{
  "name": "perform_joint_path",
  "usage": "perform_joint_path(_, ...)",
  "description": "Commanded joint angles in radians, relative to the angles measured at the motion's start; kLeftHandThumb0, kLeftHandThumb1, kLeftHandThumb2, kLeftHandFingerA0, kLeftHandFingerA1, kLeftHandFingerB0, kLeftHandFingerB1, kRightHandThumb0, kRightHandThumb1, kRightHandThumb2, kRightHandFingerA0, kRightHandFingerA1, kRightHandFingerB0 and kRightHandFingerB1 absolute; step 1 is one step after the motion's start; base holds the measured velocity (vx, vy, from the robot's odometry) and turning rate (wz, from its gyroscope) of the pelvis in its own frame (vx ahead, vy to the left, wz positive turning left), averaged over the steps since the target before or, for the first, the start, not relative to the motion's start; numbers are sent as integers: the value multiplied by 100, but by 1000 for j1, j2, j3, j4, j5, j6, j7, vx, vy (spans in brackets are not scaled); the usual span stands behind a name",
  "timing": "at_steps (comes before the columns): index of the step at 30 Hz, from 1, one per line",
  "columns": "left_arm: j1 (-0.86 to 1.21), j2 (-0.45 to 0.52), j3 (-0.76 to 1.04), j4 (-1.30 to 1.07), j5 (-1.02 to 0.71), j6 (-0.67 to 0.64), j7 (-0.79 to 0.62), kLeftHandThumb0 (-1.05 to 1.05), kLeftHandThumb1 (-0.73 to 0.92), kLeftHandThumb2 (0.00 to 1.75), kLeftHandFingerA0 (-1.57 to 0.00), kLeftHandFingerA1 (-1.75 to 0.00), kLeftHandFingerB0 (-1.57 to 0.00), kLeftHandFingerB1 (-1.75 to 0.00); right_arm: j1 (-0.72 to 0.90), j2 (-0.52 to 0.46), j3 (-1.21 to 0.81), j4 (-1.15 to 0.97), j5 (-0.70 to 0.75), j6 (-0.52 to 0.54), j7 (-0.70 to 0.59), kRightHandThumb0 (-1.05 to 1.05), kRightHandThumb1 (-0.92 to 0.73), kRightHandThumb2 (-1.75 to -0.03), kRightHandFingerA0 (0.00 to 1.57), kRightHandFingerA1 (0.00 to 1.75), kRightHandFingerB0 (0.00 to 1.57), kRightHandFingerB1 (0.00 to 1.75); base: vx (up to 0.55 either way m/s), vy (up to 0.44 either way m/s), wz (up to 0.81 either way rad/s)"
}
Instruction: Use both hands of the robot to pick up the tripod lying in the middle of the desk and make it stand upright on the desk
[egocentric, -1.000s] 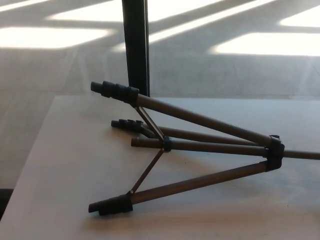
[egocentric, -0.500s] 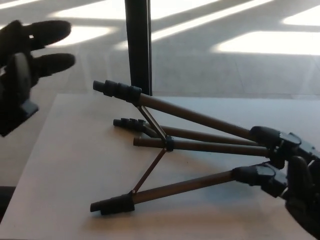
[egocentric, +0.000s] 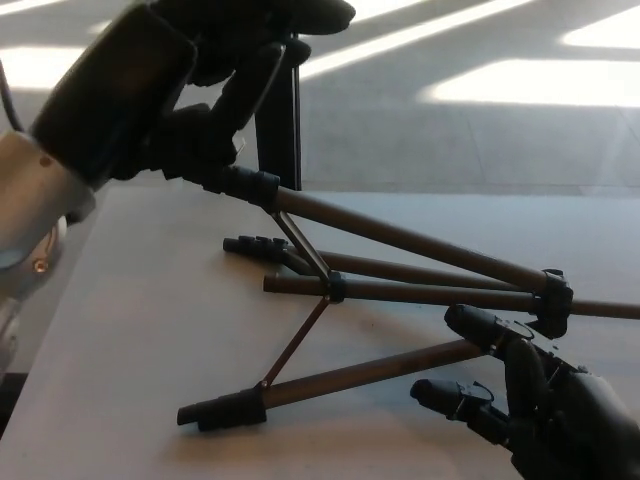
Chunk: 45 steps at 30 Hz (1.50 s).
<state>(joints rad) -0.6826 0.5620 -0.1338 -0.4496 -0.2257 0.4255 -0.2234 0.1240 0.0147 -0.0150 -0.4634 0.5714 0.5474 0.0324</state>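
Your tripod (egocentric: 400, 290) lies on its side across the middle of the pale worktop (egocentric: 150, 330), legs splayed toward picture left and its hub (egocentric: 553, 300) near the right edge, so the raised upper leg offers a free end to one side and the lower leg a shaft to the other. That is likely why you have a robot hand at each end: lifting the feet while steadying the hub side would swing it upright. Your left robot hand (egocentric: 195, 90) sits at the upper left, over the black foot section of the top leg, its fingers partly open above that end; it is not closed on the leg. Your right robot hand (egocentric: 530, 400) is at the lower right with fingers spread apart and holding nothing, one fingertip just beside the lower leg (egocentric: 370, 370), below the hub. A dark post (egocentric: 278, 140) stands behind the worktop.
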Motion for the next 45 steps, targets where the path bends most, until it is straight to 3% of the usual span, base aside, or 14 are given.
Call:
perform_joint_path(1,-51,62,-59,43,163,-43,-60,-67,51,96,-30,-61,-38,-58,24,2,-9,29,-55,44,-76,-88,-79,-64,72,77,59,50,0,0,0)
perform_joint_path(3,-58,95,-94,49,208,-65,-85,-74,55,96,-32,-61,-36,-55,40,-6,-11,30,-58,38,-62,-87,-80,-64,69,77,57,51,0,0,0)
perform_joint_path(4,-76,129,-131,54,258,-81,-108,-70,70,61,-30,-55,-35,-40,39,-11,-15,28,-57,42,-62,-86,-80,-64,68,76,57,50,0,0,0)
perform_joint_path(6,-115,178,-228,70,413,-115,-112,-75,49,88,-22,-59,-14,-45,35,-11,-21,30,-53,47,-64,-85,-79,-64,70,76,57,49,0,0,0)
perform_joint_path(7,-145,198,-295,95,515,-146,-121,-82,60,59,-11,-65,-5,-32,30,-9,-22,34,-55,50,-70,-87,-78,-64,71,75,61,49,0,0,0)
perform_joint_path(9,-224,227,-437,153,722,-183,-173,-90,62,61,-1,-66,-3,-32,23,-8,-22,40,-53,59,-74,-87,-78,-64,69,75,60,50,0,0,0)
perform_joint_path(10,-249,221,-480,179,771,-187,-190,-91,54,95,-1,-46,-12,-12,21,-6,-24,46,-49,58,-72,-87,-78,-64,70,77,62,51,0,0,0)
perform_joint_path(13,-308,164,-622,279,930,-197,-196,-85,49,94,0,-20,-7,-32,31,-5,-12,49,-59,52,-69,-89,-77,-65,68,80,58,52,0,0,0)
perform_joint_path(14,-319,145,-653,303,949,-190,-190,-94,40,78,-1,-26,-7,-33,34,-6,-13,50,-59,51,-67,-87,-59,-100,65,80,55,60,0,0,0)
perform_joint_path(17,-335,125,-700,346,984,-199,-162,-96,40,79,0,-25,-7,-32,40,-3,-8,46,-63,47,-71,-86,-59,-102,64,81,54,60,0,0,0)
perform_joint_path(18,-394,57,-786,439,1068,-195,-135,-89,49,96,0,-13,-6,-16,41,2,-21,54,-57,36,-71,-87,-79,-64,66,83,60,54,0,0,0)
perform_joint_path(39,-765,-155,-1129,763,1276,-216,-105,-95,49,100,0,-4,0,0,71,54,-9,24,-98,45,-162,-82,-82,-65,68,84,62,51,0,0,0)
perform_joint_path(40,-772,-158,-1147,770,1287,-218,-109,-105,64,61,0,0,0,-18,73,64,-6,25,-100,44,-172,-82,-82,-65,68,83,63,51,0,0,0)
perform_joint_path(45,-750,-137,-1192,765,1297,-222,-92,-105,57,80,0,0,0,-19,80,80,1,30,-104,38,-176,-85,-81,-64,66,82,63,51,0,0,0)
